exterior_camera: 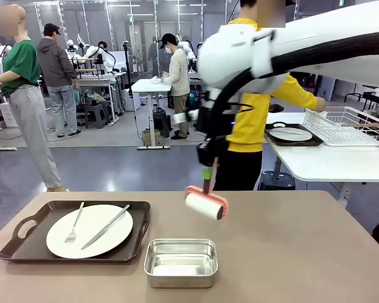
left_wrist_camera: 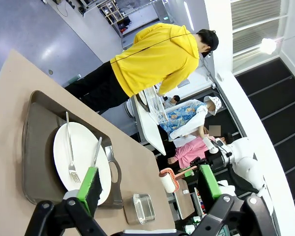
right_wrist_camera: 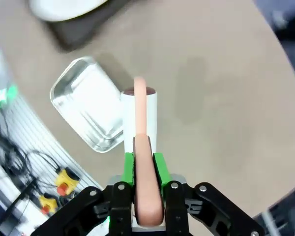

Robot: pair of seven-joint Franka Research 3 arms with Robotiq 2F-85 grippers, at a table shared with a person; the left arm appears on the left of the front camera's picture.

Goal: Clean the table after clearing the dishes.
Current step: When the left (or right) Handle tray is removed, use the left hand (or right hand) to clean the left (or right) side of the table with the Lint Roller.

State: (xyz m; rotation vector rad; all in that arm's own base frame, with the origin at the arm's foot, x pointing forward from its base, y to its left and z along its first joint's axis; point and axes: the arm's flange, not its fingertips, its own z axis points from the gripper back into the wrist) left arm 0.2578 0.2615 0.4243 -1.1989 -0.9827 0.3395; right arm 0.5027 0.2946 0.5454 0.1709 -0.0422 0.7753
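My right gripper (exterior_camera: 207,169) is shut on the pink handle of a lint roller (exterior_camera: 205,203), whose white roll hangs just over the beige table (exterior_camera: 290,252) near its far edge. The right wrist view shows the right gripper (right_wrist_camera: 143,164) with both green pads clamped on the roller's handle (right_wrist_camera: 146,191). One white plate (exterior_camera: 90,230) with fork and knife lies on a dark brown tray (exterior_camera: 19,243) at the table's front left. A second tray with a plate (exterior_camera: 295,135) rests on the white side table, under the person's hand. My left gripper (left_wrist_camera: 148,182) stands open off to the side.
A small steel pan (exterior_camera: 180,262) sits at the front middle, just below the roller. A person in a yellow hoodie (exterior_camera: 252,113) stands beyond the far edge, turned to the white table with its wire rack (exterior_camera: 344,125). The right half of the table is bare.
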